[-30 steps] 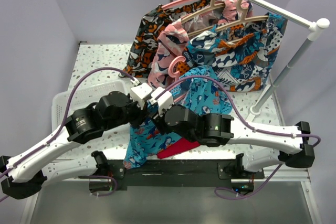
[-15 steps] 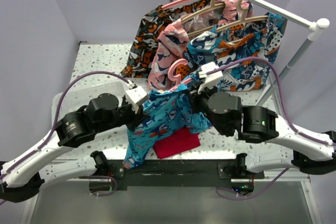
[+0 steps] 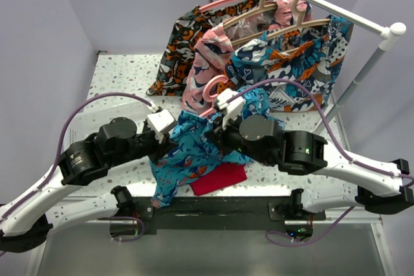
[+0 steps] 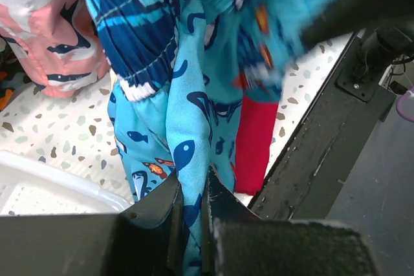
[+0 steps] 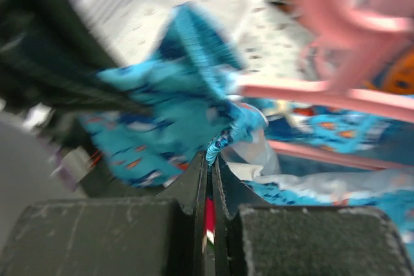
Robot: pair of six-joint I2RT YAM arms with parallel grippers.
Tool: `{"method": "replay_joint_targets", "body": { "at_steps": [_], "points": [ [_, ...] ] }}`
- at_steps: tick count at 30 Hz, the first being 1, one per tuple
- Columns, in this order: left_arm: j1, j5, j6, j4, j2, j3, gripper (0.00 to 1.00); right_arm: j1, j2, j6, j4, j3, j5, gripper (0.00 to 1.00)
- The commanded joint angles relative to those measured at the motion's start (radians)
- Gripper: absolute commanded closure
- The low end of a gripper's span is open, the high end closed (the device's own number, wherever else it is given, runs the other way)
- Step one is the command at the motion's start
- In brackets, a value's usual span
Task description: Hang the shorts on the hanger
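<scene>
Left gripper (image 4: 193,184) is pinched tight on a fold of the shorts (image 4: 174,95), which run from its tips toward 12 o'clock. Right gripper (image 5: 208,158) is clamped on the shorts' gathered edge, with the cloth bunching toward 10 o'clock. The pink hanger (image 5: 304,87) lies just beyond, at 1 o'clock. From above, the shorts stretch between both grippers, with a red cloth (image 3: 221,179) at their 5 o'clock.
</scene>
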Motion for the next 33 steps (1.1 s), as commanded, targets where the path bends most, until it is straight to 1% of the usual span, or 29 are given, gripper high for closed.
{"method": "replay_joint_targets", "body": {
  "at_steps": [1, 2, 4, 5, 6, 7, 8, 9, 11, 13, 15, 16, 17, 18, 19, 20, 21, 22, 25, 27, 31, 33],
  "points": [
    [0.001, -0.015, 0.027, 0.092, -0.021, 0.028, 1.0, 0.043, 0.043, -0.049, 0.083, 0.003, -0.194, 1.0],
    [0.001, -0.015, 0.029, 0.097, -0.023, 0.03, 1.0, 0.043, 0.047, -0.049, 0.07, 0.003, -0.183, 1.0],
    [0.001, -0.015, 0.033, 0.099, -0.029, 0.03, 1.0, 0.044, 0.034, -0.045, 0.057, -0.006, -0.09, 1.0],
    [0.0, -0.011, 0.039, 0.096, -0.032, 0.033, 1.0, 0.043, 0.021, -0.028, 0.024, -0.006, -0.039, 0.98],
    [0.0, -0.002, 0.041, 0.093, -0.035, 0.034, 1.0, 0.026, 0.011, 0.0, 0.002, -0.005, 0.093, 0.97],
    [0.001, 0.0, 0.043, 0.086, -0.038, 0.034, 1.0, 0.006, -0.018, 0.009, -0.019, 0.006, 0.122, 0.97],
    [0.001, 0.008, 0.049, 0.076, -0.04, 0.037, 1.0, -0.017, -0.032, 0.02, -0.047, 0.009, 0.142, 0.97],
    [0.001, 0.023, 0.05, 0.073, -0.043, 0.037, 1.0, -0.076, -0.048, 0.029, -0.053, 0.009, 0.139, 0.98],
    [0.001, 0.023, 0.052, 0.062, -0.048, 0.042, 1.0, -0.123, -0.069, 0.037, -0.072, 0.007, 0.101, 0.99],
    [0.001, 0.069, 0.058, 0.06, -0.055, 0.043, 1.0, -0.13, -0.056, 0.044, -0.102, 0.023, 0.107, 0.99],
    [0.001, 0.083, 0.059, 0.059, -0.06, 0.045, 1.0, -0.132, -0.04, 0.057, -0.121, 0.02, 0.13, 1.0],
    [0.0, 0.081, 0.059, 0.047, -0.058, 0.046, 1.0, -0.13, -0.045, 0.051, -0.112, 0.004, 0.131, 0.98],
    [0.0, 0.072, 0.061, 0.039, -0.057, 0.05, 1.0, -0.132, -0.051, 0.045, -0.083, -0.002, 0.089, 0.95],
    [0.001, 0.069, 0.061, 0.03, -0.054, 0.05, 1.0, -0.13, -0.071, 0.035, -0.061, -0.006, 0.066, 0.91],
    [0.001, 0.069, 0.061, 0.024, -0.049, 0.048, 1.0, -0.129, -0.078, 0.016, -0.041, -0.016, 0.034, 0.84],
    [0.001, 0.075, 0.061, 0.02, -0.048, 0.047, 1.0, -0.129, -0.085, 0.0, -0.02, -0.017, -0.024, 0.82],
    [0.0, 0.074, 0.061, 0.019, -0.046, 0.047, 1.0, -0.126, -0.086, -0.023, -0.018, -0.014, -0.039, 0.79],
    [0.0, 0.069, 0.061, 0.014, -0.041, 0.048, 1.0, -0.123, -0.085, -0.038, -0.015, -0.008, -0.054, 0.74],
    [0.001, 0.068, 0.064, 0.013, -0.034, 0.053, 1.0, -0.091, -0.088, -0.077, 0.017, -0.016, -0.086, 0.65],
    [0.0, 0.071, 0.066, 0.011, -0.029, 0.054, 1.0, -0.063, -0.083, -0.089, 0.04, -0.014, -0.089, 0.63],
    [0.001, 0.078, 0.067, 0.008, -0.018, 0.056, 1.0, -0.026, -0.051, -0.112, 0.045, 0.007, -0.065, 0.55],
    [0.001, 0.083, 0.07, 0.007, -0.015, 0.057, 1.0, -0.02, -0.043, -0.11, 0.057, 0.006, -0.072, 0.53]
  ]
}}
